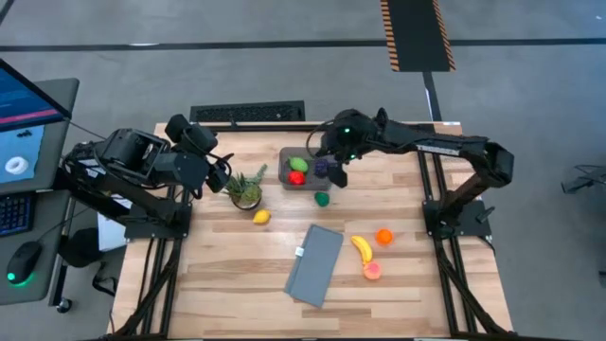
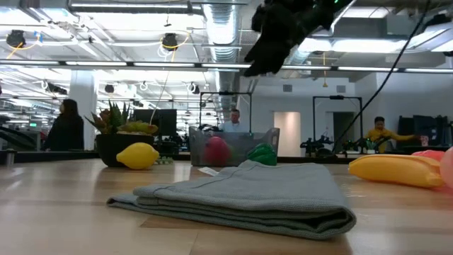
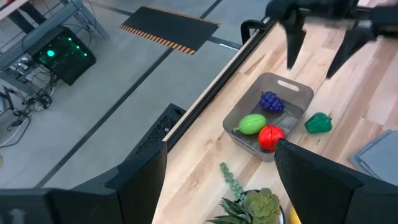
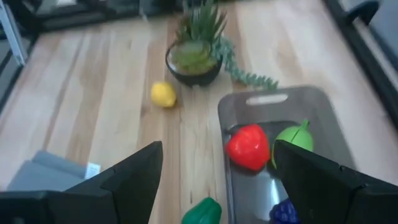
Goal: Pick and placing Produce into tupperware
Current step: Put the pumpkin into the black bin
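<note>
The smoky-grey tupperware [image 1: 287,157] stands at the far middle of the table. It holds a light green piece [image 1: 298,164], a red piece [image 1: 296,177] and purple grapes [image 3: 272,101]. My right gripper [image 3: 320,46] hangs open and empty above the tub's right end; the right wrist view [image 4: 217,186] looks down on the tub [image 4: 273,102]. A dark green piece [image 1: 322,198] lies just near of the tub. A lemon [image 1: 261,217], a banana [image 1: 361,248], an orange piece [image 1: 383,236] and a pink piece [image 1: 372,271] lie on the table. My left gripper [image 1: 220,169] waits open at the left.
A spiky potted plant [image 1: 244,189] stands left of the tub, between it and my left gripper. A folded grey cloth [image 1: 314,263] lies at the near middle. People show in the room beyond the table in the low view.
</note>
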